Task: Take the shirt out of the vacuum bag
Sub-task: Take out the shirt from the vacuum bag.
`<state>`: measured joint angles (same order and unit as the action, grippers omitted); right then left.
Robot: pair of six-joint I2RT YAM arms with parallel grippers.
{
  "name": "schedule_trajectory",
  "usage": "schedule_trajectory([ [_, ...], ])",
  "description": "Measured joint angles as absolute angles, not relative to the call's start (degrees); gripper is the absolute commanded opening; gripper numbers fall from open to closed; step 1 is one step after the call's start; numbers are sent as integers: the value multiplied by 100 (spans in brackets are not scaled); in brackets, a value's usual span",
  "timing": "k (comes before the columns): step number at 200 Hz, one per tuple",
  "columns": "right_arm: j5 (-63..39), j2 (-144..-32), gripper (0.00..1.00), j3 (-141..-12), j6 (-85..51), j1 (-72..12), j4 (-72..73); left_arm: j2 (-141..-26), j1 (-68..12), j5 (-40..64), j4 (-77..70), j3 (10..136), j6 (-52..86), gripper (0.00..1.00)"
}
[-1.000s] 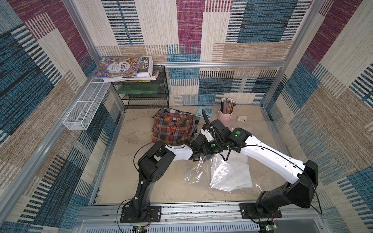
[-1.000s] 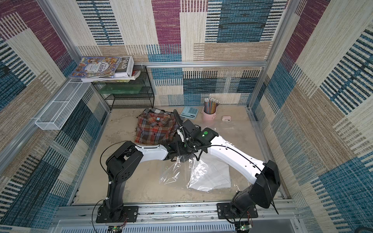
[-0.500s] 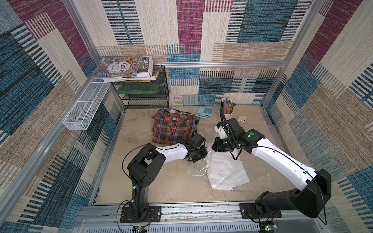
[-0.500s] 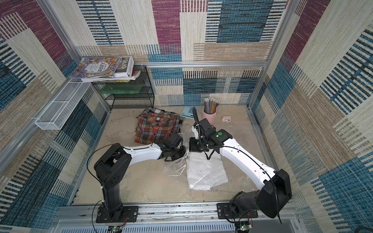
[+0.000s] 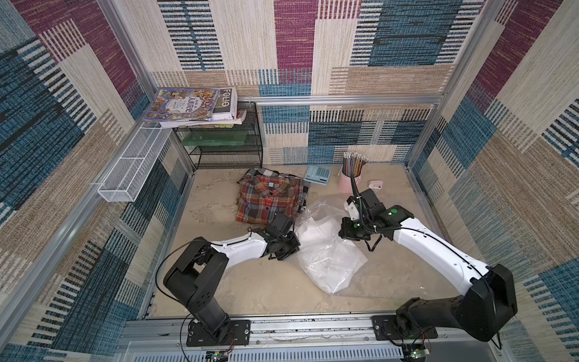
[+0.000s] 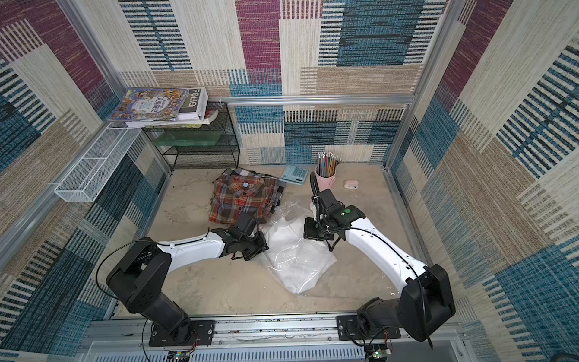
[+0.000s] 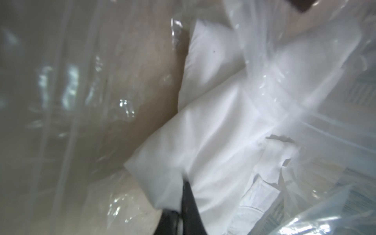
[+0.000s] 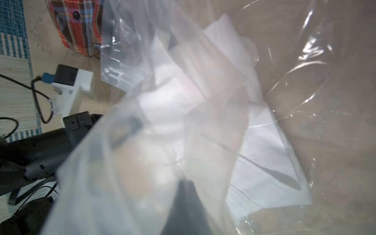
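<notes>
- 1 white wire basket [image 5: 131, 166] hangs on the wall at far left. Just beside it, a black mesh shelf [image 5: 225, 153] carries a stack of books [image 5: 188, 105].
- A folded plaid shirt [image 5: 269, 200] lies on the tabletop [image 5: 250, 282] in front of the shelf.
- The left claw [image 5: 288, 246] sits low, just in front of the plaid shirt, at the left edge of the vacuum bag [image 5: 327, 250]. Its jaws are pressed together on a pinch of the white shirt there. In the left wrist view its dark fingers [image 7: 189, 203] meet the white cloth.
- The vacuum bag lies crumpled mid-tabletop between the 2 claws, its near end flat and its far end puffed up.
- The white shirt [image 6: 297, 266] is inside the bag, folded and seen through the film.
- The right claw [image 5: 344, 233] points down at the bag's right edge. Its jaws are closed, pinching a sheet of film that rises across the right wrist view.
- At the back right stand a calculator [image 5: 318, 174] and a pink cup [image 5: 347, 185] of coloured pencils [image 5: 354, 160]. A small pink object [image 5: 375, 185] lies beside the cup.
</notes>
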<state>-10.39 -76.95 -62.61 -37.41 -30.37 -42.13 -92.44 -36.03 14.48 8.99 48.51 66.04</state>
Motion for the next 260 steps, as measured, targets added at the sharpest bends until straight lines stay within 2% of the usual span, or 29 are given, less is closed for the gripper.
schedule_trajectory([
  [11,-991,-7642,1,-6198,-3743,-3028,-4202,-9026,-3564,1372,915,4724,6635,0],
  [21,-952,-7605,7,-6152,-3743,-3015,-4180,-8827,-3533,1330,958,4604,6670,0],
  [26,-941,-7596,14,-6136,-3743,-3002,-4167,-8726,-3516,1323,978,4541,6670,0],
  [46,-884,-7575,61,-6045,-3756,-2965,-4104,-8274,-3393,1282,1092,4228,6726,0],
  [58,-856,-7566,80,-5972,-3758,-2958,-4045,-8025,-3297,1181,1181,4082,6737,0],
  [70,-851,-7531,91,-5872,-3760,-2954,-3962,-7780,-3188,1155,1295,3970,6737,0],
  [89,-836,-7435,99,-5710,-3765,-2908,-3809,-7456,-3052,1074,1417,3800,6737,0],
  [101,-834,-7367,96,-5616,-3769,-2873,-3697,-7255,-2967,1041,1490,3675,6735,0],
  [134,-963,-7220,96,-5363,-3769,-2740,-3389,-6521,-2604,954,1750,3208,6755,0],
  [177,-1111,-7161,96,-5100,-3789,-2484,-3157,-5492,-1743,849,2412,2941,6670,0],
  [211,-1216,-7155,96,-5022,-3785,-2344,-3100,-5109,-1343,854,2762,2810,6593,0],
  [260,-1234,-6842,96,-4906,-3800,-1865,-3085,-5188,-1361,1243,2768,2969,6600,0],
])
